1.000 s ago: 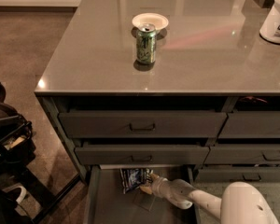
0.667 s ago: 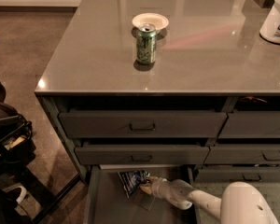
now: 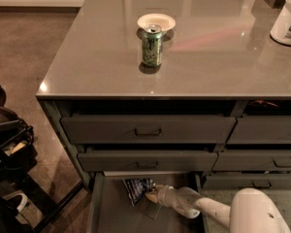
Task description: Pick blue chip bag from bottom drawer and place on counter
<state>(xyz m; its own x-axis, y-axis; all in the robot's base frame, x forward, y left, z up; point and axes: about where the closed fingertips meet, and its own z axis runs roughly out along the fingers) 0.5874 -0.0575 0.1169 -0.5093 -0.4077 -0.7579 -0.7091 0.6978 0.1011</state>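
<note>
The blue chip bag (image 3: pixel 136 189) lies at the back of the open bottom drawer (image 3: pixel 111 213), just under the drawer above it. My gripper (image 3: pixel 151 196) reaches into the drawer from the right on its white arm (image 3: pixel 194 205). Its tip is at the bag's right edge, touching or nearly touching it. The bag rests low on the drawer floor, partly shaded. The counter (image 3: pixel 208 62) spreads above the cabinet.
A green can (image 3: pixel 152 45) and a white bowl (image 3: pixel 156 21) stand on the counter, with a white tub (image 3: pixel 287 18) at the far right. Two handled drawers (image 3: pixel 148 129) above are slightly open. Dark equipment (image 3: pixel 5 144) stands on the floor at left.
The gripper and the bag have barely shifted. The gripper stays at the bag's right edge in the drawer.
</note>
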